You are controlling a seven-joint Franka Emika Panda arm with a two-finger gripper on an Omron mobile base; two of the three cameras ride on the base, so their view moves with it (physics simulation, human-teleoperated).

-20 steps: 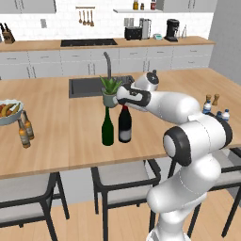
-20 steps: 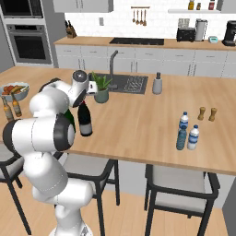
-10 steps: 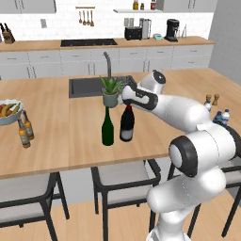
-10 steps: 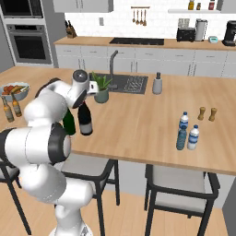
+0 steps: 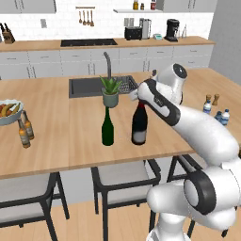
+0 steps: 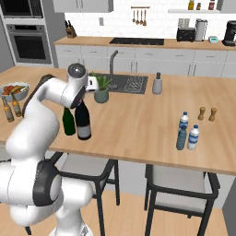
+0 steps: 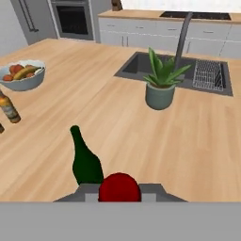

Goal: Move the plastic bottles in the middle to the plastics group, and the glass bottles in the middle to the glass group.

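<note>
My gripper point(image 5: 138, 98) is shut on the red foil top point(image 7: 119, 186) of the black wine bottle point(image 5: 139, 126), which is held upright just off the counter. The slim dark green wine bottle point(image 5: 108, 128) stands just left of it; in the hand view the green bottle point(image 7: 85, 161) is right beside the red top. From the right base view, the gripper point(image 6: 83, 101) sits over the black bottle point(image 6: 83, 123). Two amber bottles point(image 5: 23, 131) stand at the counter's left end. At the right end, a blue-tinted water bottle point(image 6: 181, 138) stands with two clearer ones point(image 6: 193, 137).
A potted plant point(image 5: 110, 92) stands just behind the wine bottles, in front of the sink point(image 5: 89, 87) and faucet. A fruit bowl point(image 5: 7, 112) sits beside the amber bottles. Two small brown shakers point(image 6: 206, 114) are behind the water bottles. Chairs stand under the counter's near edge.
My elbow has swung down and to the right. In the left base view the black bottle, still gripped, has shifted a little right, away from the green bottle.
</note>
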